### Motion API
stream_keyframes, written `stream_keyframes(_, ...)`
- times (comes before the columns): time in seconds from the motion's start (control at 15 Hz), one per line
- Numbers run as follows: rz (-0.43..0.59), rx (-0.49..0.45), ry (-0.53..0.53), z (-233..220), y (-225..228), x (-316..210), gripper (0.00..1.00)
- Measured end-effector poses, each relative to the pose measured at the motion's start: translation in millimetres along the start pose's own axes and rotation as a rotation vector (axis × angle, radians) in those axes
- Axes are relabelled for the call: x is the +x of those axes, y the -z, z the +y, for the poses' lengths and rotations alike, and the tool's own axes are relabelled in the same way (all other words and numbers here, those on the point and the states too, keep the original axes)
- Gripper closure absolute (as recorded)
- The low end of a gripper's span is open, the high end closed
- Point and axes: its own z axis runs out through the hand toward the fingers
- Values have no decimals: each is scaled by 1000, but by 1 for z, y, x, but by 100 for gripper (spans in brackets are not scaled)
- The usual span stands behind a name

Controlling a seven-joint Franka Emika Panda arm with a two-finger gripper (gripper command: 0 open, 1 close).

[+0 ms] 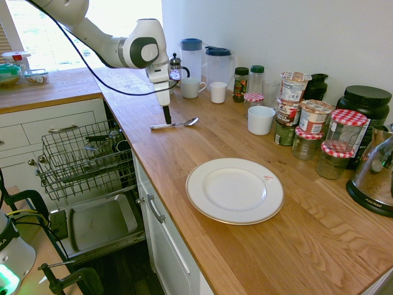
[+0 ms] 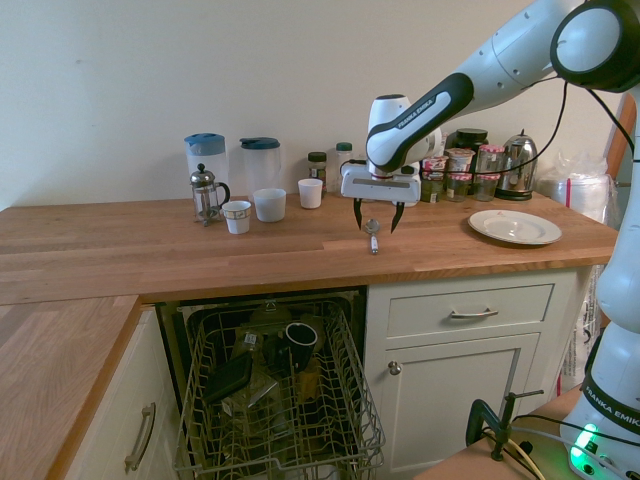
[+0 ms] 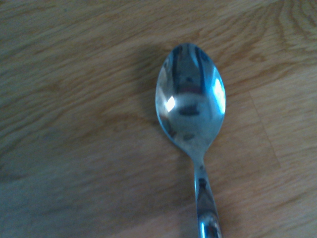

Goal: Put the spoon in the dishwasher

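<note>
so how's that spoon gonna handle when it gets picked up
The spoon looks like polished metal, so probably stiff but slippery. It lies flat on the wooden counter with a slim handle, so the open end effector may struggle to get under it. Its rounded bowl could let it rock or pivot if nudged.

spoon (image 3: 190,111): shiny silver; oval bowl facing up with bright glints; slim handle running out past the picture's edge
table (image 3: 74,124): light brown wood with wavy grain; the spoon lies flat on it
</note>
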Motion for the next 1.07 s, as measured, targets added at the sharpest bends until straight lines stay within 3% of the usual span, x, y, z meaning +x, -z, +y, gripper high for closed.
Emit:
stream_keyframes(0.4, 1, -23, -27, -18, -28, 7, 0)
stream_keyframes(0.47, -1, -25, -31, -21, -29, 7, 100)
stream_keyframes(1.07, -15, -38, -39, -22, -31, 6, 100)
